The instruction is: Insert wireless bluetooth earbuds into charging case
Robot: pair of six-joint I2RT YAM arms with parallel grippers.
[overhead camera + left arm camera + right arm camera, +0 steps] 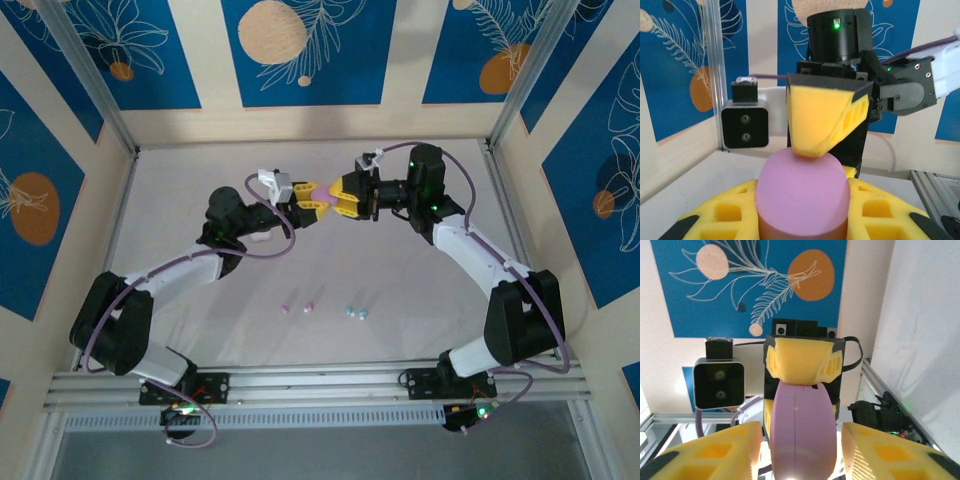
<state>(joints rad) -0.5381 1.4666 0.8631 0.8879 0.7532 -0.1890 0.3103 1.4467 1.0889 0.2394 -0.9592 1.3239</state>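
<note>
A pink charging case (325,203) hangs in mid-air over the back middle of the table, between the two grippers. My left gripper (307,199) is shut on it; in the left wrist view its yellow fingers (880,212) press both sides of the case (802,192). My right gripper (343,196) faces it from the right and is open. In the right wrist view its fingers (720,452) stand apart from the case (800,420), with a gap on each side. On the table lie two pink earbuds (297,308) and two teal earbuds (357,312).
The table (400,300) is fenced by aluminium posts (95,75) and blue patterned walls. Both arms arch inward from their bases at the near rail (320,385). The earbuds lie in a row between the arms, nearer the front.
</note>
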